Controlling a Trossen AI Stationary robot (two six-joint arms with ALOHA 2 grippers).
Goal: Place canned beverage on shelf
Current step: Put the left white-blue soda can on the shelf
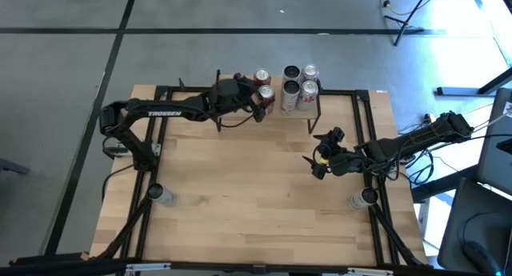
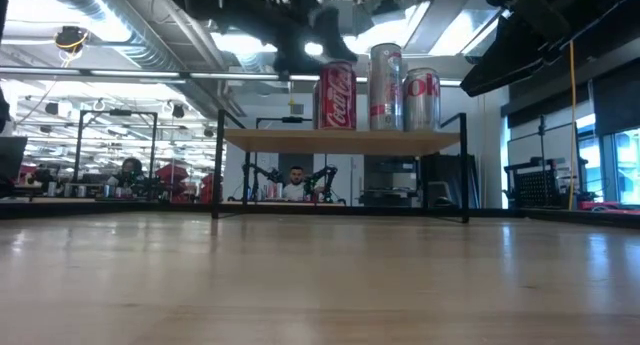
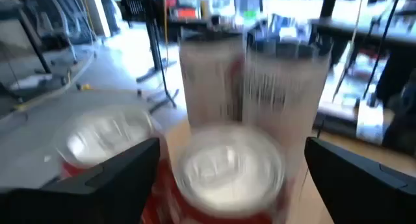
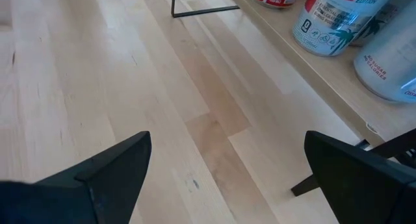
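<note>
The shelf (image 2: 340, 141), a light-wood board on thin black legs, stands at the table's far edge (image 1: 314, 110). Several cans stand upright on it: two red (image 1: 262, 76) and several silver (image 1: 291, 72). The nearer red can (image 1: 266, 94) shows in the left wrist view (image 3: 231, 169) between my left gripper's fingers, which stand on either side of its top without touching. My left gripper (image 1: 258, 110) is open, just above that can in the low view (image 2: 318, 40). My right gripper (image 1: 320, 158) is open and empty over the table, on the near side of the shelf's right end.
Black frame rails run along the table's sides (image 1: 152, 148). Two cans with dark tops stand by the rails, one on each side. The wood between the arms is bare (image 1: 240, 188). A person (image 2: 297, 180) sits in the room beyond the table.
</note>
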